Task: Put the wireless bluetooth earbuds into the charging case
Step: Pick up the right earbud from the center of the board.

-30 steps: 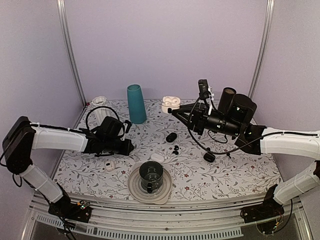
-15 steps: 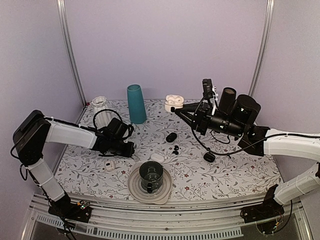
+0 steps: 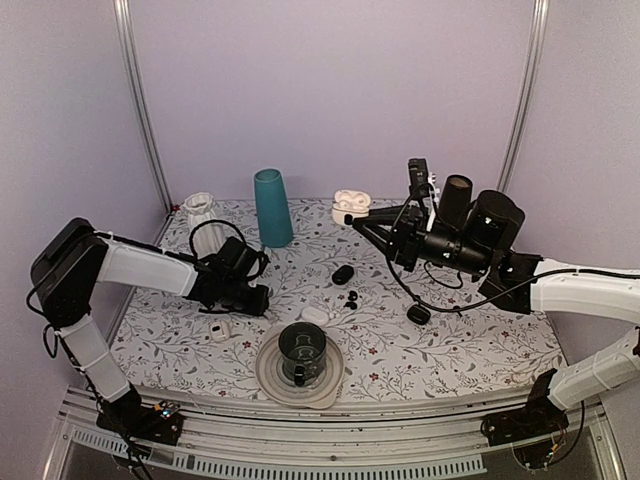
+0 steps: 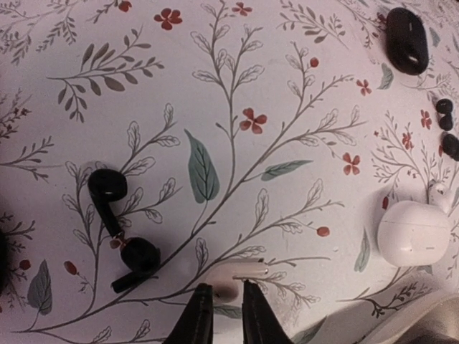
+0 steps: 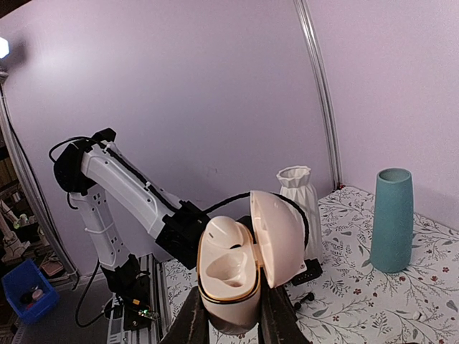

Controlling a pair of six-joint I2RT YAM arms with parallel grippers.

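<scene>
The table [image 3: 470, 350], covered in a pale cloth printed with leaves and small red flowers, carries everything. The left arm [image 3: 140, 268], white with black joints, reaches in low over the table. The right arm [image 3: 590, 298] is raised above the far right part.

At the back stand a tall teal tapered vase [image 3: 272, 207] and, to its left, a white ribbed vase [image 3: 200, 206]. Near the front edge a round grey plate [image 3: 270, 375] holds a dark glass cup [image 3: 301, 350].

The right tool [image 5: 231, 304] is clamped on the lower half of a cream-white charging case [image 5: 233, 269]. It holds the case in the air with the lid swung open and the moulded wells showing.

A black pebble-shaped case [image 3: 343, 274] lies at mid-table. A closed white pebble-shaped case [image 4: 414, 233] lies nearer the plate.

The left tool [image 4: 224, 288] is narrow, with only a slim gap between its fingers. Its tips are at a small pale object [image 4: 237, 272] on the table, and I cannot tell whether they touch it.

The two glossy black earbuds [image 4: 107, 188], each with a rounded head and short stem, lie on the table close together. In the left wrist view they are just left of that tool, well apart from the charging case. A few tiny black pieces [image 4: 445, 115] lie between the black and white cases, too small to identify.
</scene>
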